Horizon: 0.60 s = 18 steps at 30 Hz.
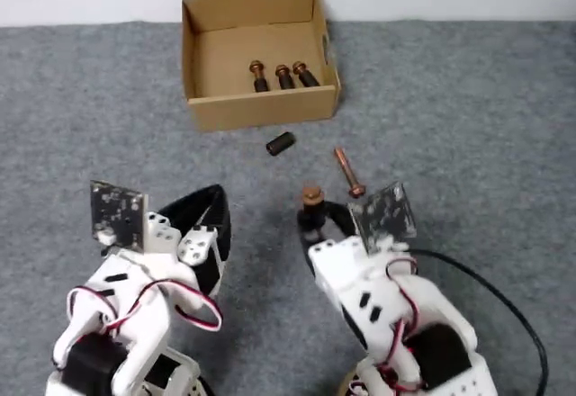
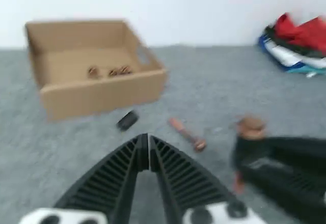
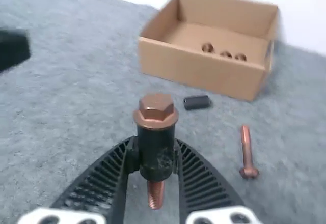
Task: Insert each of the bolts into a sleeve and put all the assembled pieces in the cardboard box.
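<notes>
The right tool [image 3: 155,150] is clenched on an assembled piece [image 3: 155,132]: a black sleeve held upright with a copper bolt through it. The hex head sits on top of the sleeve and the threaded end pokes out below. In the high view this tool sits just right of centre, in the lower half of the frame, with the bolt head showing at its tip. The left tool [image 2: 148,145] is pressed shut with nothing between its ribbed black fingers [image 2: 117,173]. In the high view it lies left of centre, apart from the loose parts. Just above the right tool in the frame, 1 loose bolt [image 1: 347,173] lies flat on the grey table [image 1: 468,108], its head toward the arms. Farther up and slightly left, 1 loose sleeve [image 1: 281,143] lies on its side, apart from that bolt and just in front of the cardboard box [image 1: 261,112]. The box stands open at upper centre of the frame, and 3 finished pieces [image 1: 283,76] lie side by side on its floor, toward its right half. In the left wrist view, a heap of red, blue and white cloth [image 2: 295,40] lies at the foot of the white wall [image 2: 204,10].
</notes>
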### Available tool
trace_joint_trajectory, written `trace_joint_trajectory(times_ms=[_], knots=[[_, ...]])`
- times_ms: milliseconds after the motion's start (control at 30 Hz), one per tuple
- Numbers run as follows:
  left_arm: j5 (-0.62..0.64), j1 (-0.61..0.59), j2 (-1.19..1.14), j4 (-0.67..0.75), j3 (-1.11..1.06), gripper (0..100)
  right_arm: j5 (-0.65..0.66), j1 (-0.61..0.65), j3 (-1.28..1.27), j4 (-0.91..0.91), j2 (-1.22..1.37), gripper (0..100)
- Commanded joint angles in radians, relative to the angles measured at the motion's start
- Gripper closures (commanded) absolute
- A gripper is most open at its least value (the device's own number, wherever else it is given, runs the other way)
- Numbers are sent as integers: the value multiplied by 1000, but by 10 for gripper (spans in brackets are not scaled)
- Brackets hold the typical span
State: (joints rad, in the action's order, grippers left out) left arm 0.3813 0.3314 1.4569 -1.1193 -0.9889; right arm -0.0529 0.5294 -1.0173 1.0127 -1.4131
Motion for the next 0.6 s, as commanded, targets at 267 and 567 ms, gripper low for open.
trace_joint_trajectory(times_ms=[267, 567], knots=[[-106, -298, 2, 181, -367, 996, -103, -136, 489, -148, 688, 991], [-164, -351, 2, 427, -625, 995, -103, -188, 1003, -288, 1253, 991]])
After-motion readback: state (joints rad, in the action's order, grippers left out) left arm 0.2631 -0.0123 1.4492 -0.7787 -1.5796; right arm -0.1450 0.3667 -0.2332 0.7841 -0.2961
